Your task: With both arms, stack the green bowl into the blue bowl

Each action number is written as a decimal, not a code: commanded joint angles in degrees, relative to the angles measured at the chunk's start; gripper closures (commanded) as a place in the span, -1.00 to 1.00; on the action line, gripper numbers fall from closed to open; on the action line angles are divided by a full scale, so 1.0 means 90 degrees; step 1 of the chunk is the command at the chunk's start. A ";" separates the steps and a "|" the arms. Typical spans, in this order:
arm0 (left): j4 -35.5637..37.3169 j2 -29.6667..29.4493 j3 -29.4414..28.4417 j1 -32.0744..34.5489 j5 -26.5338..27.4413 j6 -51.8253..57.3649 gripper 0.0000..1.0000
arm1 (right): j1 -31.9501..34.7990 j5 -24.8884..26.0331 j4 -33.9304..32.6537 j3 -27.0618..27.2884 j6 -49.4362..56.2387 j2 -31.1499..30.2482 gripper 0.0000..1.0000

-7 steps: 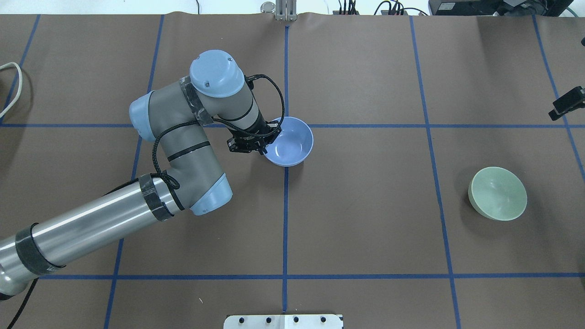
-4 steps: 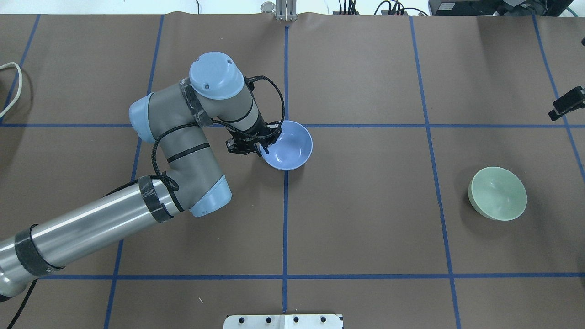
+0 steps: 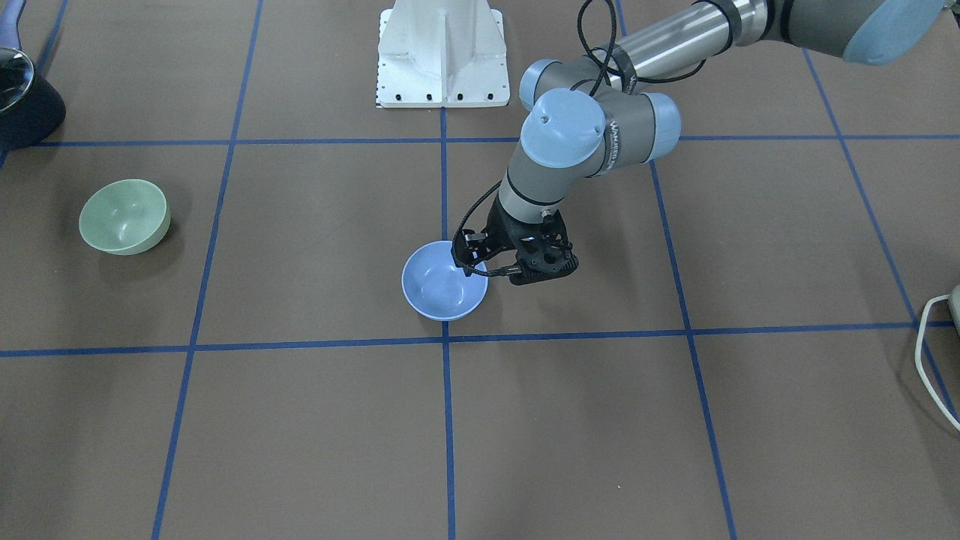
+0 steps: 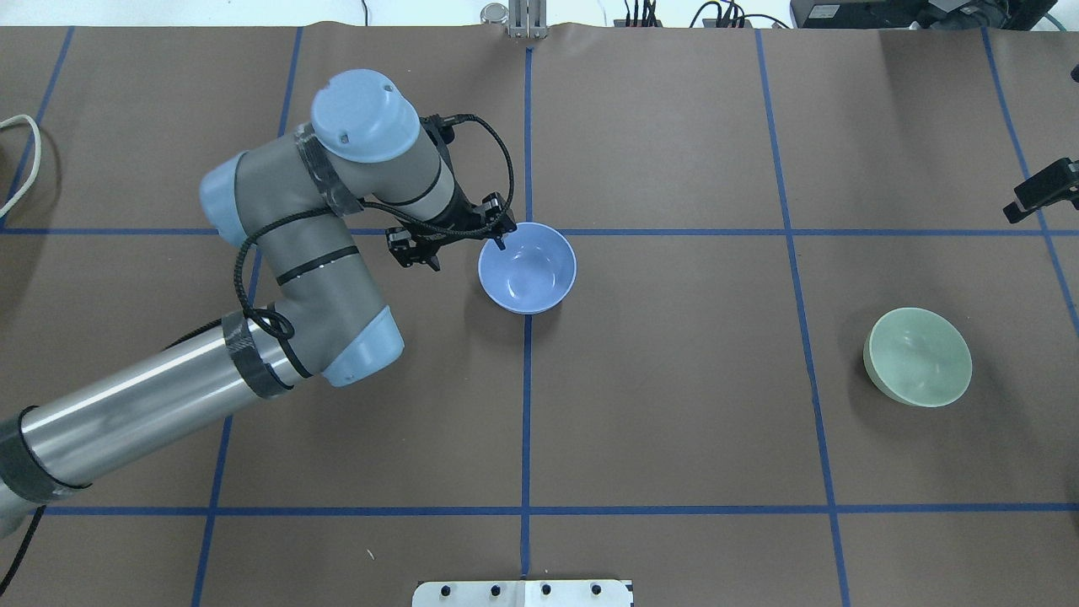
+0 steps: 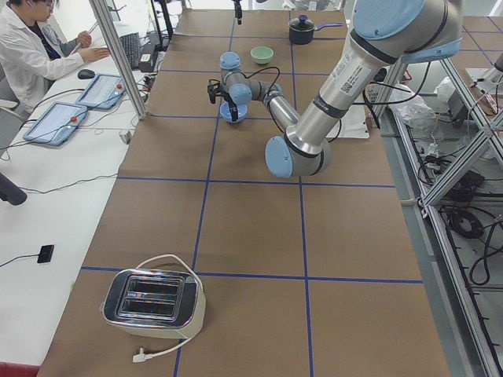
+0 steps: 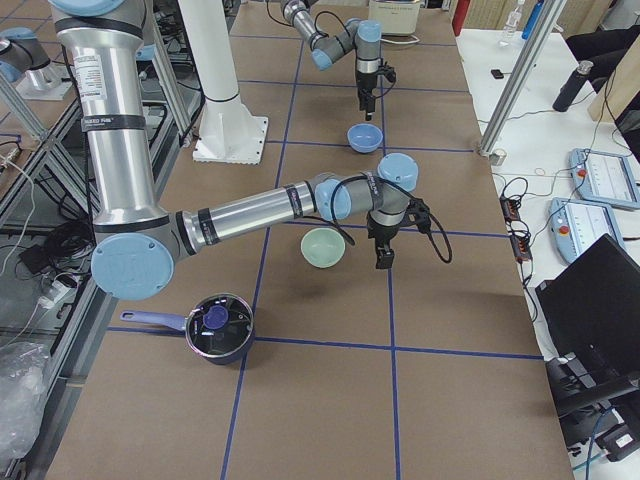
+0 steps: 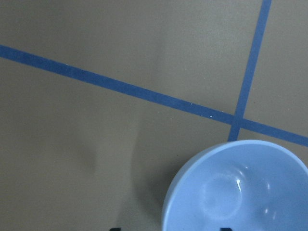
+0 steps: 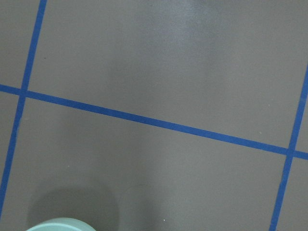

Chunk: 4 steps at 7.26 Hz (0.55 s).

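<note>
- Front-facing view: the blue bowl [image 3: 444, 291] sits upright on the brown table [image 3: 300, 420], just beside the blue tape crossing [image 3: 445, 335] on the centre line. I judge either arm can reach that spot. The left gripper [image 3: 512, 264] hangs at its rim, jaws wide and holding nothing. The green bowl [image 3: 124, 216] rests well apart, not yet stacked.
- Overhead view: one left fingertip [image 4: 502, 242] overlaps the blue bowl's rim and the other lies outside it. The right gripper [image 4: 1042, 189] shows only as a black piece at the edge, so I cannot tell how its jaws stand.
- Exterior left view: the left arm [image 5: 314, 126] is near, its wrist bent down over the blue bowl.
- Exterior right view: the right gripper points down just beside the green bowl, placed, I judge, for a rim grasp. A dark pot [image 6: 215, 328] stands nearer the camera.
- Left wrist view: two dark fingertips sit far apart at the bottom edge, and the blue bowl fills the lower right.
- Right wrist view: only a sliver of green rim shows at the bottom edge, and no fingers.
</note>
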<state>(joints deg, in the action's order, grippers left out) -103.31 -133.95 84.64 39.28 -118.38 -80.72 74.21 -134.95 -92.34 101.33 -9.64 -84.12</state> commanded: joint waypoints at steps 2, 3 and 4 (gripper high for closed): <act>0.1357 0.0429 0.0935 0.1364 -0.0909 0.1823 -0.94 | -0.0538 -0.0133 0.1111 -0.0096 -0.0198 -0.0658 -0.80; 0.1604 0.0460 0.0928 0.1667 -0.0909 0.2449 -0.94 | -0.0647 -0.0171 0.2057 -0.0367 -0.0556 -0.0817 -0.82; 0.1645 0.0644 0.0937 0.1883 -0.0929 0.2880 -0.94 | -0.0900 -0.0133 0.2705 -0.0380 -0.1130 -0.1032 -0.82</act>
<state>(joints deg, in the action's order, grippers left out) -90.18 -129.68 92.65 53.30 -126.35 -60.45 68.60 -136.32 -76.37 98.91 -14.69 -90.90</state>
